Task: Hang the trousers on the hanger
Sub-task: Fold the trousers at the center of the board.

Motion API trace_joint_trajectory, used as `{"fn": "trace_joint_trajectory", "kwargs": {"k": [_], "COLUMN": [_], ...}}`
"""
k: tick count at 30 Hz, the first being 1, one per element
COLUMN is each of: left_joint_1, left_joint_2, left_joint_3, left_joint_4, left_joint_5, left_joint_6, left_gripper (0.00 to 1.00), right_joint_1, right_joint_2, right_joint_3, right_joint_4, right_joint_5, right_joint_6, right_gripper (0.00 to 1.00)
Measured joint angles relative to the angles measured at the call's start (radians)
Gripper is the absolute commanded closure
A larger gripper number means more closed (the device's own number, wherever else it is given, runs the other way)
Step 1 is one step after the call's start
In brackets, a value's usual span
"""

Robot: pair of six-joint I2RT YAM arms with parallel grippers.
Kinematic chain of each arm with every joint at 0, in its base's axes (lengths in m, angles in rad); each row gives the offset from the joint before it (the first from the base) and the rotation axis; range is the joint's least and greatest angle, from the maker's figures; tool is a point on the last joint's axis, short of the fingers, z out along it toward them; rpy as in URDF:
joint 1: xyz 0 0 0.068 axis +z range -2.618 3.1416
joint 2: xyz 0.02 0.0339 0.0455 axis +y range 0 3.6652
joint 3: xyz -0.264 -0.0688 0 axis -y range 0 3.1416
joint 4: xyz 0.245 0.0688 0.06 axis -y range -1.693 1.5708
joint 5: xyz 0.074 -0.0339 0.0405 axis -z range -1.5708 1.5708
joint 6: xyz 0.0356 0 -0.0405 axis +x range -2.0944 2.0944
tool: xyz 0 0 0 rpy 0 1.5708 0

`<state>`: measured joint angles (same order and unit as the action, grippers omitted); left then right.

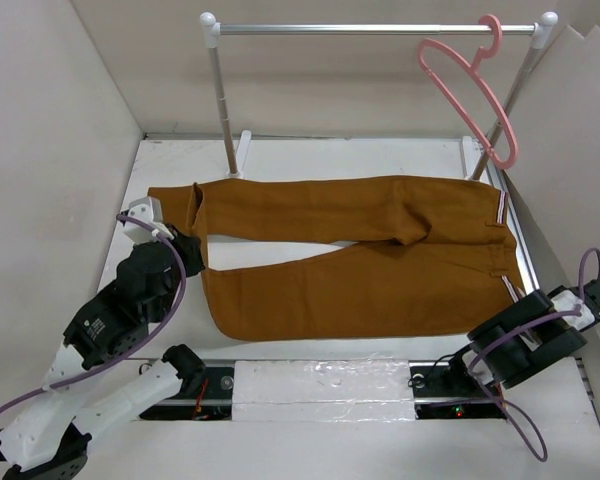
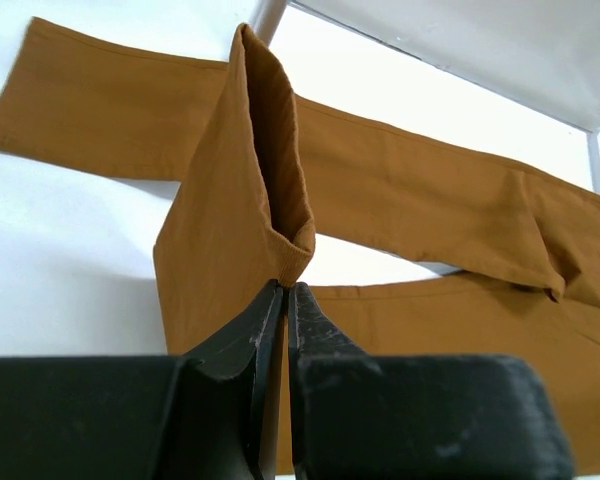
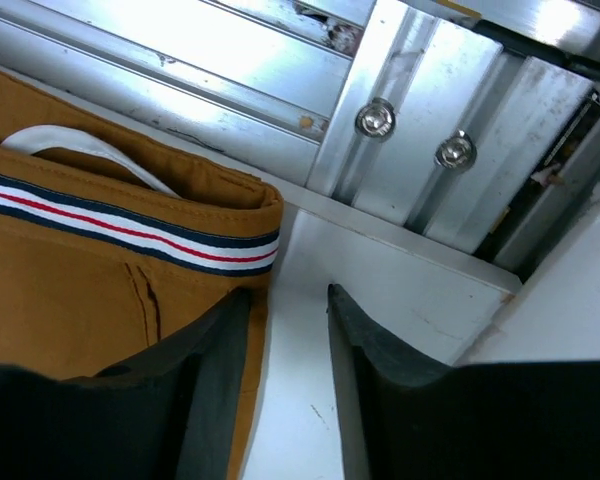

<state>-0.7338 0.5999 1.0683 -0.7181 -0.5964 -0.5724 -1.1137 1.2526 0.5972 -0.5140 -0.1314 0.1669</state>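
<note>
The rust-brown trousers [image 1: 360, 250] lie flat on the white table, waistband to the right and legs running left. My left gripper [image 1: 193, 252] is shut on the hem of the near leg. In the left wrist view that cuff [image 2: 270, 190] stands folded up from the closed tips of the gripper [image 2: 285, 287]. My right gripper [image 1: 523, 302] is at the waistband's near corner. In the right wrist view this gripper [image 3: 285, 300] is open, its left finger over the edge of the trousers [image 3: 100, 290] below the striped lining [image 3: 130, 230], with bare table between the fingers. The pink hanger [image 1: 470, 90] hangs on the rail at the back right.
A silver-and-white clothes rail [image 1: 380, 30] stands across the back of the table. An aluminium frame with bolts [image 3: 430, 120] runs along the table's right edge, close to my right gripper. Beige walls close in on the left and right.
</note>
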Motion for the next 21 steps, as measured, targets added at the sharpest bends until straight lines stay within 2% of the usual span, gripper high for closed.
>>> {"fn": "trace_joint_trajectory", "kwargs": {"k": [1, 4, 10, 13, 17, 21], "left_joint_1": [0.0, 0.0, 0.0, 0.0, 0.0, 0.0], "left_joint_2": [0.003, 0.017, 0.024, 0.017, 0.02, 0.019], "left_joint_3": [0.0, 0.011, 0.051, 0.051, 0.051, 0.051], "left_joint_4": [0.0, -0.003, 0.005, 0.012, 0.018, 0.018], "left_joint_5": [-0.007, -0.034, -0.056, -0.056, -0.056, -0.059], "left_joint_6": [0.001, 0.011, 0.019, 0.019, 0.019, 0.018], "left_gripper": [1.0, 1.0, 1.0, 1.0, 1.0, 1.0], "right_joint_1": [0.0, 0.0, 0.0, 0.0, 0.0, -0.001], "right_joint_2": [0.008, 0.037, 0.043, 0.035, 0.044, 0.06], "right_joint_3": [0.005, 0.019, 0.034, 0.034, 0.034, 0.04], "right_joint_4": [0.003, 0.01, 0.002, -0.001, 0.005, 0.017], "right_joint_5": [-0.005, -0.018, -0.023, -0.023, -0.03, -0.053], "right_joint_6": [-0.006, -0.02, -0.077, -0.097, -0.113, -0.134], "right_gripper": [0.65, 0.67, 0.57, 0.55, 0.55, 0.61]}}
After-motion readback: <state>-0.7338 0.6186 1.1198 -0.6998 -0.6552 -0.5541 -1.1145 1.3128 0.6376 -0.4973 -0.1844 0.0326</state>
